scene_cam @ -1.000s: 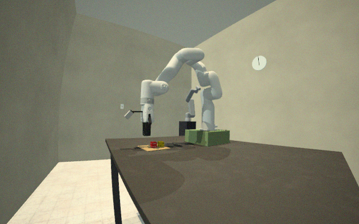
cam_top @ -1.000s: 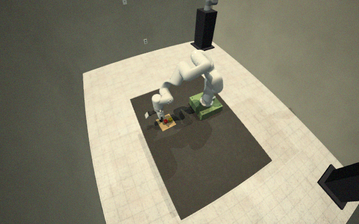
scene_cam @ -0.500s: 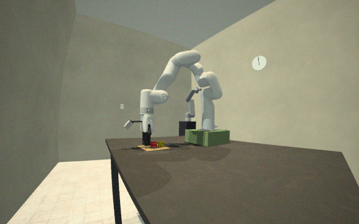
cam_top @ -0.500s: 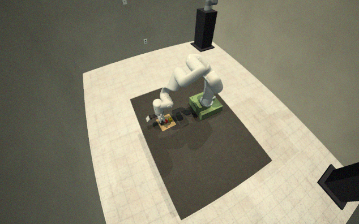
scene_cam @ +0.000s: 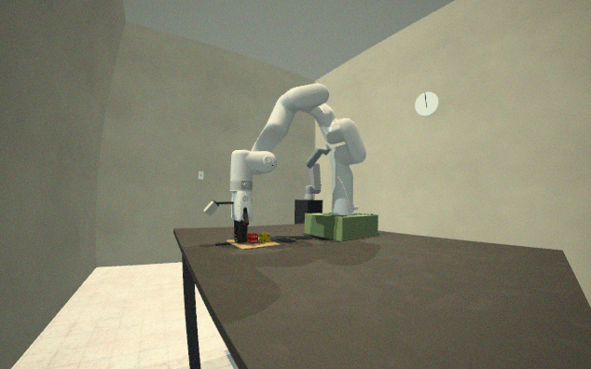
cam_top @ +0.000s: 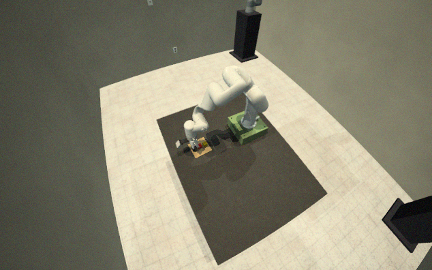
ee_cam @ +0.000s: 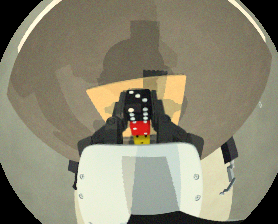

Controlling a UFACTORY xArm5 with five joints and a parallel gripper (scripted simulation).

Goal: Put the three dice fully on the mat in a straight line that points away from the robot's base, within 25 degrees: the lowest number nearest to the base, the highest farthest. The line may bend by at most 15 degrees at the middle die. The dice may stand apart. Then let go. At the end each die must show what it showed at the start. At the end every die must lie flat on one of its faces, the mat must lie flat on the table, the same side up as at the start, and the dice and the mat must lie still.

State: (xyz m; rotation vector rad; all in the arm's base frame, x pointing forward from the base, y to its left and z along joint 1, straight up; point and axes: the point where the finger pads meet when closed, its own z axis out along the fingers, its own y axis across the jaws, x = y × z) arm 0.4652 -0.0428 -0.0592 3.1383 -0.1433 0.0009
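A tan mat [cam_top: 199, 148] lies on the dark table, left of the green base. A yellow die [cam_top: 205, 144] sits on it nearest the base, with a red die [cam_top: 199, 146] beside it. My gripper [cam_top: 194, 148] is shut on a black die [ee_cam: 138, 107] with white pips and holds it down at the mat, on the far side of the red die. In the side view the black die [scene_cam: 236, 234] is at mat [scene_cam: 253, 243] level next to the red die [scene_cam: 253, 238] and the yellow die [scene_cam: 264, 237]. In the wrist view the red die [ee_cam: 139, 127] and the yellow die [ee_cam: 142, 139] show below the black one.
The green base block [cam_top: 247, 128] stands right of the mat. A black pedestal [cam_top: 246, 34] stands off the table at the back, another [cam_top: 422, 218] at the right. The mat lies near the table's left edge.
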